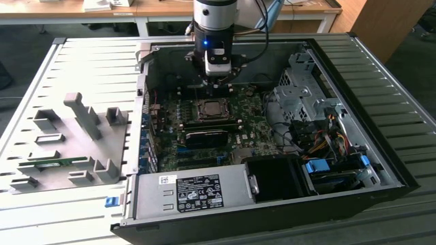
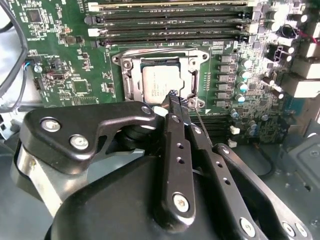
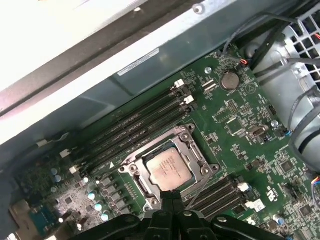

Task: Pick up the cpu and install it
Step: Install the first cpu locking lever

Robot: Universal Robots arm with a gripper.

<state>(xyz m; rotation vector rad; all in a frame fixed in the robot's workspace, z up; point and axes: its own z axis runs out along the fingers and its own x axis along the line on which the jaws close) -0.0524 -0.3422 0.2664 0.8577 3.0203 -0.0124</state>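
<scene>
The cpu lies flat in its socket at the first wrist view's lower centre; the end effector hovers just above its edge, fingers pressed together and empty, as if just released.

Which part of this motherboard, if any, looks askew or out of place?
Nothing stands out. The cpu lies flat and square inside its socket, with the hand just above its edge. The memory slots run straight and parallel.

Print is seen on the power supply label and faintly on the cpu — none of it can be made out.
</scene>
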